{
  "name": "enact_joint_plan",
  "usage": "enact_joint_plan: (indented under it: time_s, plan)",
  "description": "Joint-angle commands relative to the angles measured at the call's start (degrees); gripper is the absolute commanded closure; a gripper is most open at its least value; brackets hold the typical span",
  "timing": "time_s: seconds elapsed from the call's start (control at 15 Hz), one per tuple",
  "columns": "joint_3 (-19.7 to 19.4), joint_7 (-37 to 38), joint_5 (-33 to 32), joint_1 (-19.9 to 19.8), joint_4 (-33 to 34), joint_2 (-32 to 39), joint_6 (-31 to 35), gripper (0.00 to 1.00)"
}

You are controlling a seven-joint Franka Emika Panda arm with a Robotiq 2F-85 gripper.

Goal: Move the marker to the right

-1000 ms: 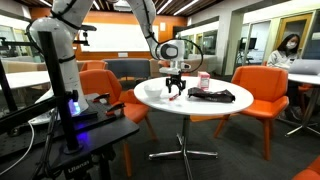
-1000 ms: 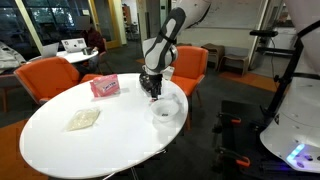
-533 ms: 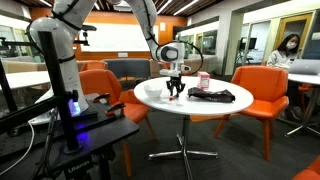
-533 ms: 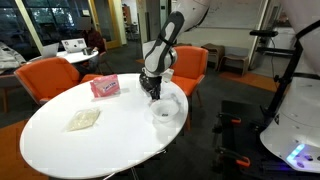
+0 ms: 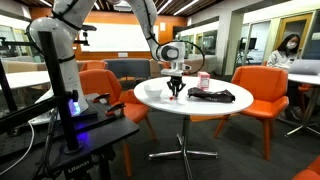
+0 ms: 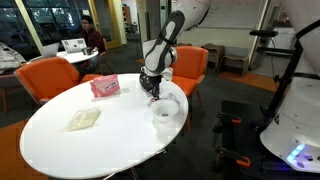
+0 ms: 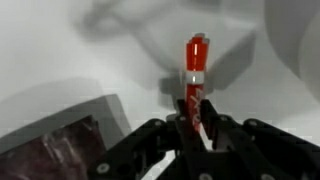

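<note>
In the wrist view the red marker (image 7: 195, 75) lies on the white table, its far end pointing away and its near end pinched between my gripper's black fingers. My gripper (image 7: 195, 118) is shut on the marker. In both exterior views the gripper (image 5: 176, 92) (image 6: 151, 92) reaches straight down to the tabletop, next to the white bowl (image 6: 166, 108). The marker itself shows as a small red spot at the fingertips in the exterior views.
A flat black pouch (image 5: 212, 96) and a pink-and-white box (image 5: 204, 80) sit on the round white table (image 6: 60, 150). The pouch's corner (image 7: 60, 140) shows at the left in the wrist view. Orange chairs (image 5: 262, 95) ring the table.
The jaws have closed from open onto the marker. The arm has stayed in place above the table.
</note>
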Motion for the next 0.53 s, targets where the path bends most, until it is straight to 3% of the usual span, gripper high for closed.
enact_joint_plan:
  time_s: [0.0, 0.47]
  plan:
    - [1.50, -7.19, -2.07, -1.82, -1.65, -2.82, -2.48, 0.95]
    - [-1.68, -22.89, -12.35, -1.48, -5.35, -8.79, -7.64, 0.95]
